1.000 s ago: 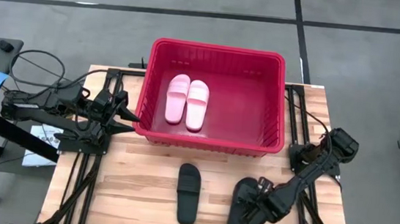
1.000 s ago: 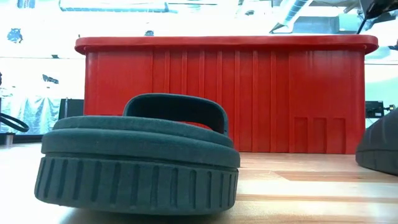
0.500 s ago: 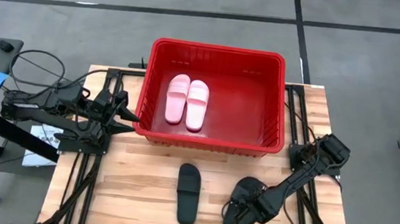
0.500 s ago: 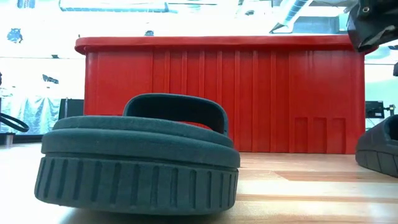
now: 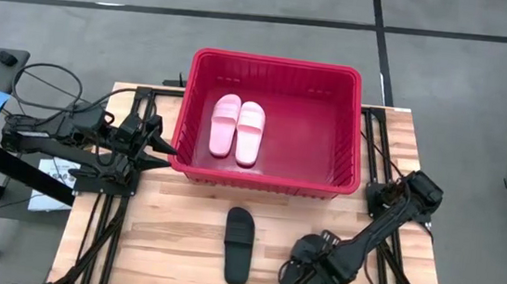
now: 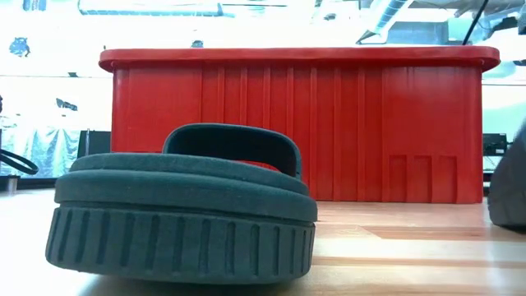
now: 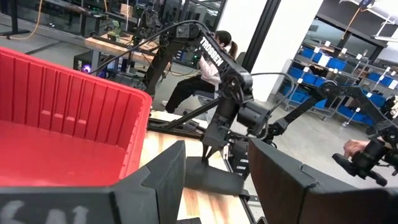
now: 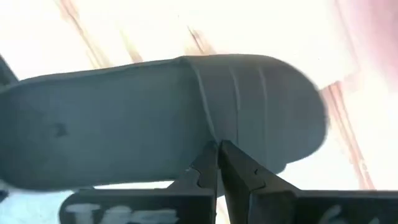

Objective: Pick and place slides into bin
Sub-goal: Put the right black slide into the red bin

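The red bin [image 5: 360, 124] stands at the table's far middle with two pale pink slides [image 5: 237, 128] lying side by side on its floor. One black slide [image 5: 239, 245] lies sole down on the wood in front of the bin and fills the low view [image 6: 181, 205]. My right gripper [image 5: 301, 275] is low over the second black slide [image 8: 155, 118] near the table's near right edge, with its fingers closed. My left gripper [image 7: 217, 186] is open and empty beside the bin's left wall. My right gripper has its two fingertips [image 8: 210, 163] closed together at the edge of the black slide's strap [image 8: 214, 134], at the slide's side. They come from above. Whether they pinch the strap's edge or only press there does not show. The slide's edge shows in the low view [image 6: 509, 189].
The bin's near wall [image 6: 296, 123] rises between the black slides and the pink ones. Bare wood lies between the two black slides and left of them. Beyond the table, a person [image 7: 217, 56] sits and a hand [image 7: 354, 149] shows.
My right gripper has gone toward the table's near edge and a little left, low over the second black slide. The slide has moved with it; in the low view it has shifted toward the right edge and stands taller.
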You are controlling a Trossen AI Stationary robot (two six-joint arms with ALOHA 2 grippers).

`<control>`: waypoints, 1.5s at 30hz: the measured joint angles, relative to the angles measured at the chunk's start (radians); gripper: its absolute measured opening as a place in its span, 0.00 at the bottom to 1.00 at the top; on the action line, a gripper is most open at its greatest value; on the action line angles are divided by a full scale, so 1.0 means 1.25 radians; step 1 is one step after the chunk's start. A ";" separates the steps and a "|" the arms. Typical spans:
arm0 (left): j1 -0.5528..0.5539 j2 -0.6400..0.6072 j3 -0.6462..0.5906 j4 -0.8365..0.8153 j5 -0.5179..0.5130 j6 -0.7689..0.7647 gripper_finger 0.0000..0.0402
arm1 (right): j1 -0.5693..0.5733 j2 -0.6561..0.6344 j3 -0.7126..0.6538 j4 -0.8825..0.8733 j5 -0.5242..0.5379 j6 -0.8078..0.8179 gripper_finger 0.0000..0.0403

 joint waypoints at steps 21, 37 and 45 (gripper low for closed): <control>0.000 0.000 0.000 -0.025 0.000 0.004 0.41 | -0.001 0.000 0.224 -0.190 0.092 -0.062 0.00; 0.000 0.000 0.000 -0.023 0.000 -0.006 0.41 | -0.055 -0.001 0.433 -0.226 0.139 -0.258 0.00; 0.000 0.000 0.000 -0.023 0.000 -0.022 0.41 | -0.098 -0.002 0.533 -0.226 0.171 -0.377 0.00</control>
